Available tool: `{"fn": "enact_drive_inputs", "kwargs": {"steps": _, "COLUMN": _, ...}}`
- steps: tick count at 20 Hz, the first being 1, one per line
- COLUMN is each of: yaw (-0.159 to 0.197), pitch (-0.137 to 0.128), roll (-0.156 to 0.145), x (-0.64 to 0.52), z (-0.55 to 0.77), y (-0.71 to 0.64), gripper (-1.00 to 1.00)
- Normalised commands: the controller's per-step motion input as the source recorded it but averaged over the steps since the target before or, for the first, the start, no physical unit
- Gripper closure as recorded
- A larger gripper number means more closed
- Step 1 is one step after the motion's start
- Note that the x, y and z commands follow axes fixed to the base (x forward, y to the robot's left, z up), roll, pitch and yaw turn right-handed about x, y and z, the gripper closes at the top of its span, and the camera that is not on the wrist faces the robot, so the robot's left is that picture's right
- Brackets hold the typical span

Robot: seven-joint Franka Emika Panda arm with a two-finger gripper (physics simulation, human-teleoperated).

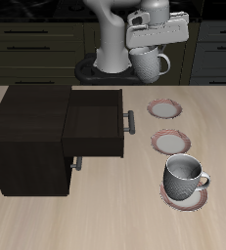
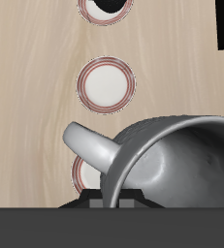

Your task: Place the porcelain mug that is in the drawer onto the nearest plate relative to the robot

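exterior view: the gripper (image 1: pixel 150 44) hangs high over the table's back, clenched on the rim of the porcelain mug (image 1: pixel 150 64), pale speckled grey with a loop handle. below it lies the plate (image 1: pixel 164 108). the drawer (image 1: pixel 97 123) stands open.

wrist view: the mug (image 2: pixel 172 160), dark grey inside, fills the space just under the claw, its handle toward the plate (image 2: pixel 85 174) far beneath.

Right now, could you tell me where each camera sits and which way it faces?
Exterior view: in front and above, looking back across the table at the cabinet, open drawer and arm.
Wrist view: on the gripper, looking down past the porcelain mug at the plates.
Shared: the held mug and the plate nearest the base.
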Motion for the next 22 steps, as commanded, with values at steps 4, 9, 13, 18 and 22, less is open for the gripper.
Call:
{"fn": "enact_drive_inputs", "kwargs": {"steps": 4, "yaw": -0.021, "pitch": -0.027, "roll": 0.004, "x": -0.37, "z": -0.10, "y": 0.17, "gripper": 1.00}}
{"fn": "enact_drive_inputs", "kwargs": {"steps": 9, "yaw": -0.009, "pitch": 0.043, "roll": 0.036, "x": -0.23, "z": -0.26, "y": 0.13, "gripper": 1.00}}
{"fn": "enact_drive_inputs", "kwargs": {"steps": 13, "yaw": 0.022, "pitch": -0.020, "roll": -0.008, "x": -0.16, "z": -0.11, "y": -0.07, "gripper": 1.00}}
{"fn": "enact_drive_inputs", "kwargs": {"steps": 18, "yaw": 0.000, "pitch": -0.015, "roll": 0.020, "x": -0.14, "z": -0.08, "y": 0.06, "gripper": 1.00}}
{"fn": "enact_drive_inputs", "kwargs": {"steps": 22, "yaw": 0.047, "pitch": -0.009, "roll": 0.046, "x": -0.07, "z": -0.32, "y": 0.24, "gripper": 1.00}}
